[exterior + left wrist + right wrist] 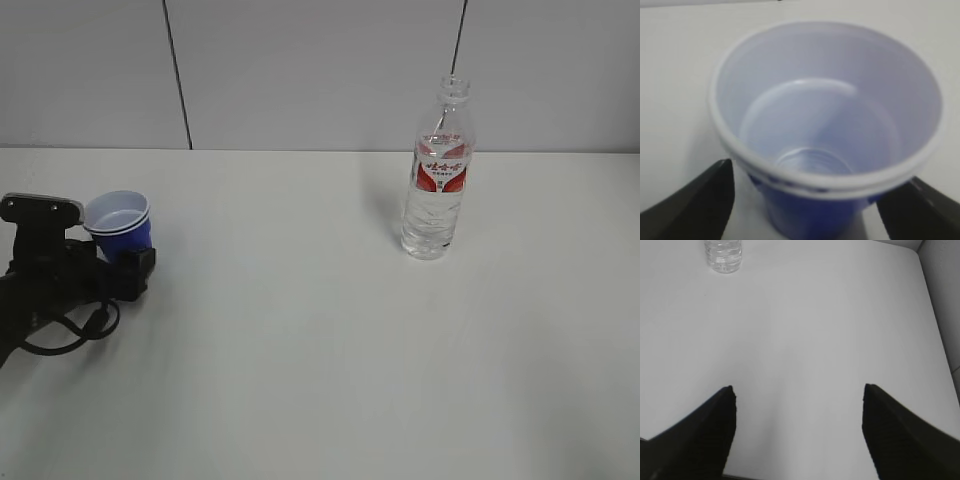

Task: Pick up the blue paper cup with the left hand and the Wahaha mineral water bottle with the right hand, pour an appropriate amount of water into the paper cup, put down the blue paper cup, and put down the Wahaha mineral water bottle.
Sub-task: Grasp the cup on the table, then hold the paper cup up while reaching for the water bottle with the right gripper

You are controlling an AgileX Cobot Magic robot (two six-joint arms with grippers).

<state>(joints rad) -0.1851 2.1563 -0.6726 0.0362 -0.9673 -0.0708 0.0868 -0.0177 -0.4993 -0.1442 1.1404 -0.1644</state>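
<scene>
The left hand (128, 262) at frame left brackets the blue paper cup (122, 224), jaws spread. The right hand (797, 390) gapes over bare table (320, 330); the Wahaha mineral water bottle (438, 170) is cropped in its view.

Three eyes on my table (320, 380)
Exterior looks down slantwise; my left wrist hugs the blue paper cup (827, 125), my right views the Wahaha mineral water bottle (723, 255) from afar.

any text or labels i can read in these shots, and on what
None can be read for sure.
Clear ribbed plastic water bottle: its red and white label band carries a row of red characters and small print, too small and blurred to quote.
Deep blue paper cup with white inside: no print visible.
</scene>
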